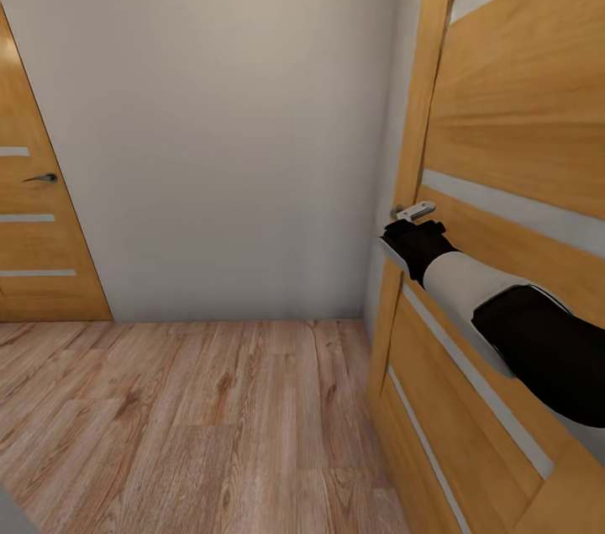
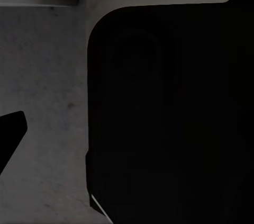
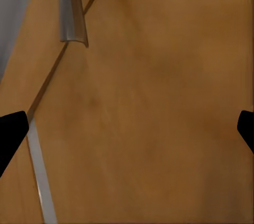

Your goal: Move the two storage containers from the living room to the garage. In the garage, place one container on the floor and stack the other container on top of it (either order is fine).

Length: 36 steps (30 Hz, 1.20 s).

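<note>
Where I am: in a hallway with light wood plank flooring [image 1: 210, 425], facing a plain grey wall [image 1: 227, 122], one wooden door [image 1: 34, 240] at left, another wooden door [image 1: 512, 206] close at right.
Right arm: I have the right gripper [image 1: 413, 224] up at the door handle [image 1: 416, 211]; on the right wrist camera both dark fingertips [image 3: 11, 131] sit spread wide against the door panel, holding nothing, the handle [image 3: 71, 15] off to one side.
Left gripper: the left wrist camera gives me one dark fingertip [image 2: 10, 128] beside the robot's black body; I cannot tell its state.
Containers: I see neither one here, so their heading and long axis are unreadable.
Risk: the spread fingers may close on bare panel and miss the handle, since it lies off their centreline; pushing on could scrape the door.
</note>
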{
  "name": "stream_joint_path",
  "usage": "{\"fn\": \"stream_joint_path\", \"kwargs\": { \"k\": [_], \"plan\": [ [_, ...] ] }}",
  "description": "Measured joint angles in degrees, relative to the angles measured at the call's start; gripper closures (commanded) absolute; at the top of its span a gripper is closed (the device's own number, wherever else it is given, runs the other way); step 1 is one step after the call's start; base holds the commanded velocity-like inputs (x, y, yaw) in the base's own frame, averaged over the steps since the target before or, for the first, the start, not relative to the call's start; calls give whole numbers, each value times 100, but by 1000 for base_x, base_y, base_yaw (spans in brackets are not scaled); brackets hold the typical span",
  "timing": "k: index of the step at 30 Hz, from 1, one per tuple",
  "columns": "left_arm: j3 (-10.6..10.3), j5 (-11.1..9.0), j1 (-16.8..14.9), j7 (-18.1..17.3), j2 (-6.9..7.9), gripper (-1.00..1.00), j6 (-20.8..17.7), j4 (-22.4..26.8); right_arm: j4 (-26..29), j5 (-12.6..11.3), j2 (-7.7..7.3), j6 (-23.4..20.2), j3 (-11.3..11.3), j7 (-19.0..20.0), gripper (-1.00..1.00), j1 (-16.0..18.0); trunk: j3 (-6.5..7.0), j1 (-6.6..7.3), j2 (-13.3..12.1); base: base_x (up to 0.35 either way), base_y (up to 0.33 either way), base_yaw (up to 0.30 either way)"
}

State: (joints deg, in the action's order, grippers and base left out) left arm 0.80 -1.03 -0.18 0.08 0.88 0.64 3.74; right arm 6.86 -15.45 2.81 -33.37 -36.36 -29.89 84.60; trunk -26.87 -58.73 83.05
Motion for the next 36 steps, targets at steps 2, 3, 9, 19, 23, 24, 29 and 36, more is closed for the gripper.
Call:
{"fn": "stream_joint_path", "kwargs": {
  "k": [2, 3, 9, 19, 23, 24, 29, 36],
  "plan": [
    [0, 0, 0, 0, 1, -100, 0, 0, 0, 2, -31, 1, -4, 0, -100, 0, 0, 0, 0, 0, 0, 0],
    [0, 0, 0, 0, 1, -100, 0, 0, 0, 2, -49, 1, -4, 0, -100, 0, 0, 0, 0, 0, 0, 0],
    [0, 0, 0, 0, 0, -100, 0, 0, 2, -12, -192, 17, -5, 4, -100, 0, 0, 0, 0, 0, 0, 0],
    [0, 0, 0, 0, 0, -100, 0, 0, 3, -5, -285, 10, 28, 3, -100, 0, 0, 0, 0, 0, 0, 0],
    [0, 0, 0, 0, 0, -100, 0, 0, 4, -1, -285, 5, 31, 0, -100, 0, 0, 0, 0, 0, 0, 0],
    [0, 0, 0, 0, 0, -100, 0, 0, 5, -3, -286, 6, 32, 1, -100, 0, 0, 0, 0, 0, 0, 0],
    [0, 0, 0, 0, 0, -100, 0, 0, 4, -2, -285, 6, 33, 1, -100, 0, 0, 0, 0, 0, 0, 0],
    [0, 0, 0, 1, 0, -100, 0, 1, 48, -22, -300, -15, 78, 0, -100, -1, 0, 0, 1, 0, 0, 0]
  ]
}}
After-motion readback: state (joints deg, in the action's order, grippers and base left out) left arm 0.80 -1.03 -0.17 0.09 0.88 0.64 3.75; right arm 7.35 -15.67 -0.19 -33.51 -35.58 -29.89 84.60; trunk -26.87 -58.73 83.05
